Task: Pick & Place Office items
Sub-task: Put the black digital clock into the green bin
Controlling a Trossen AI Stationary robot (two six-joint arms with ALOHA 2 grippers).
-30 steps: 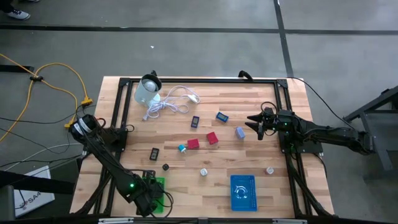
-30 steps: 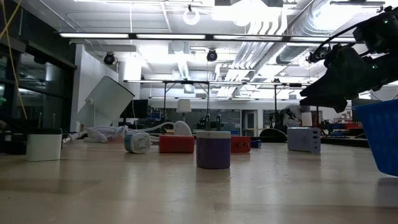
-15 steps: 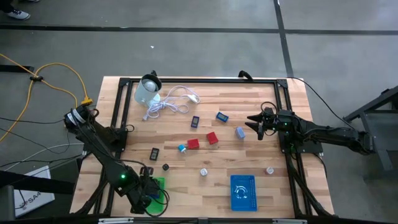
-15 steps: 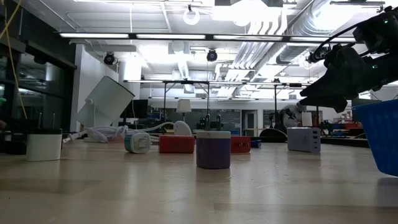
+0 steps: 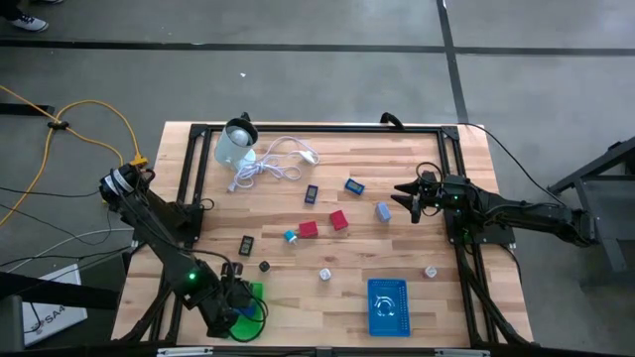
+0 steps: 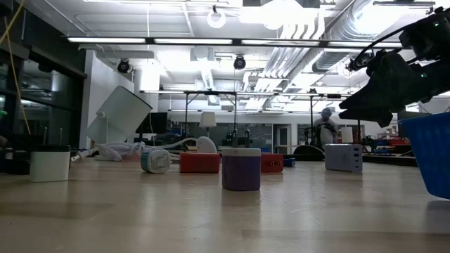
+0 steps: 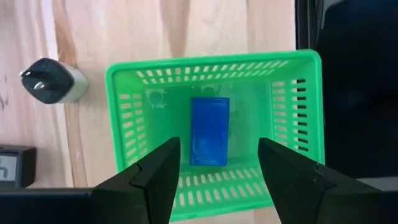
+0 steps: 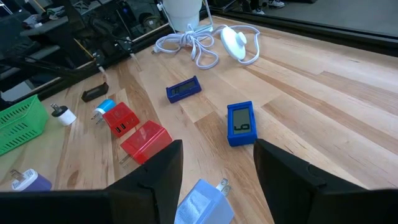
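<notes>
table edge point(image 5: 298, 127), blue basket point(image 6: 430, 153) cut off

Pale striped wood on the bench point(image 5: 417, 248), framed in black. At seven o'clock, a bright green slotted basket point(image 7: 211, 130) with a plain blue block point(image 7: 209, 130) inside. At five o'clock, a blue basket point(image 5: 387, 306). Mid-bench, two red blocks point(image 8: 135, 130) with a blue-and-white plug point(image 8: 102, 107) beside them. A blue gadget point(image 8: 240, 124) with a grey screen. White cable point(image 8: 200, 45) at eleven o'clock. Both arms black.
</notes>
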